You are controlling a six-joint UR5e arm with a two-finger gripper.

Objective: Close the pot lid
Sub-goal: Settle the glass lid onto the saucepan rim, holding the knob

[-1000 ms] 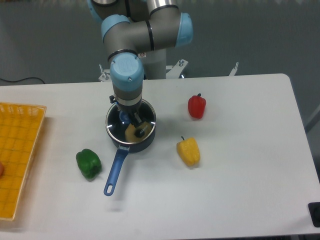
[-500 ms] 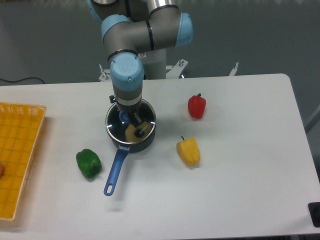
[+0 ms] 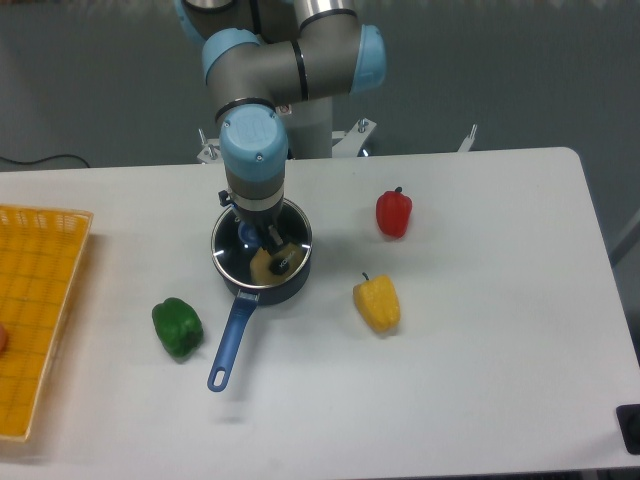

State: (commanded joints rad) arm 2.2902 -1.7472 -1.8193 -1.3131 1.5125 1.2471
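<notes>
The pot [image 3: 262,262] is a dark navy saucepan left of the table's centre. Its blue handle [image 3: 231,340] points toward the front left. The pot lid [image 3: 232,262], glass with a thin metal rim, lies level on the pot's rim, and its blue knob [image 3: 268,238] shows just under the arm's wrist. My gripper [image 3: 264,236] points straight down over the knob. The wrist hides most of the fingers, so I cannot see whether they hold the knob. A yellowish object [image 3: 268,266] shows through the glass inside the pot.
A green pepper [image 3: 177,327] lies left of the handle. A yellow pepper [image 3: 377,304] lies right of the pot and a red pepper [image 3: 394,213] further back right. A yellow basket [image 3: 35,310] stands at the left edge.
</notes>
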